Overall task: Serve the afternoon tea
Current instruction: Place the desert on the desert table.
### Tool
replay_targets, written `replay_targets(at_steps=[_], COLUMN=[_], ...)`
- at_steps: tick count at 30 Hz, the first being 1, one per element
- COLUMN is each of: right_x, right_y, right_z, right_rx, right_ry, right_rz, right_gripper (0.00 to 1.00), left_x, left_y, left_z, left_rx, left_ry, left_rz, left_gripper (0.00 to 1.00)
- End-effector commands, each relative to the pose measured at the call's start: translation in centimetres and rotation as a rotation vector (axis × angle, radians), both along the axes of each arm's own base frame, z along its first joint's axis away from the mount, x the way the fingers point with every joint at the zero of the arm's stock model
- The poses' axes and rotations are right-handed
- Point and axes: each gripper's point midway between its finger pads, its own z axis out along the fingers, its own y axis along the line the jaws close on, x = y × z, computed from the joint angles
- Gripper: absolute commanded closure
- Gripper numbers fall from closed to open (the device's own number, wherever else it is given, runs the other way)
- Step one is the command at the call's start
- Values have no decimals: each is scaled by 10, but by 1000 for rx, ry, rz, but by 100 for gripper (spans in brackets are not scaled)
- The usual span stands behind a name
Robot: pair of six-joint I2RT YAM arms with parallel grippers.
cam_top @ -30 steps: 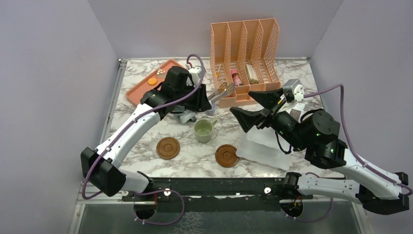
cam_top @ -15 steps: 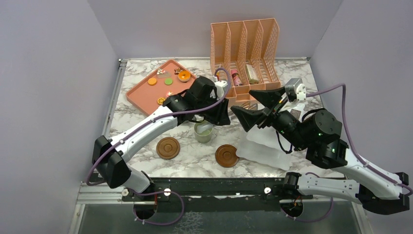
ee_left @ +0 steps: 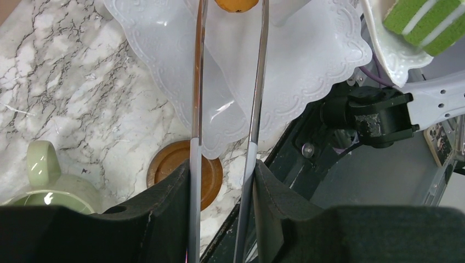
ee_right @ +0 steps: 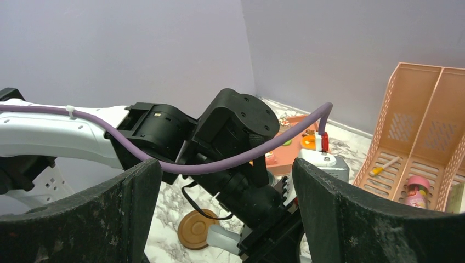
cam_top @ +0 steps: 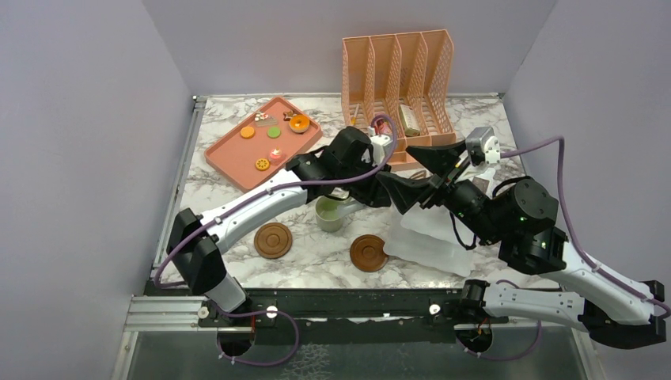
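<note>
My left gripper is shut on a pair of metal tongs. The tong tips pinch a small orange cookie above a white scalloped plate. A green striped cake sits on a smaller white dish at the upper right. A brown coaster lies under the tongs, and the pale green mug stands to the left. From above, the left gripper reaches past the green mug; two coasters lie nearer me. My right gripper hangs open and empty above the table. The grey-blue mug is hidden.
A pink tray with several small cookies and a donut lies at the back left. An orange file organiser holding a pink bottle stands at the back. In the right wrist view the left arm fills the space between the fingers.
The left arm has swung right from the pink tray, over the green mug, to the white plate, carrying the tongs. The right arm has barely moved.
</note>
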Motion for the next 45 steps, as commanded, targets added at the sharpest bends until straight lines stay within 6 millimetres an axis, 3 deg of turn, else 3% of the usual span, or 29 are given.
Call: replay_targets(at_steps=[1, 13, 25, 37, 45], right_x=[-1, -1, -2, -3, -2], right_y=[-6, -5, -10, -17, -13], right_z=[15, 16, 15, 16, 9], right_rx=[51, 48, 62, 63, 52], right_ry=[-20, -24, -34, -44, -29], right_rz=[-7, -4, -12, -24, -19], right_gripper=[6, 6, 6, 6, 6], left_x=[9, 8, 19, 35, 50], left_y=[-17, -39, -41, -27, -4], left_z=[21, 16, 10, 20, 31], left_rx=[-67, -72, -47, -11, 32], left_ry=[-57, -60, -71, -138, -219], left_rz=[-20, -56, -13, 91, 209], left_gripper=[66, 63, 54, 55, 55])
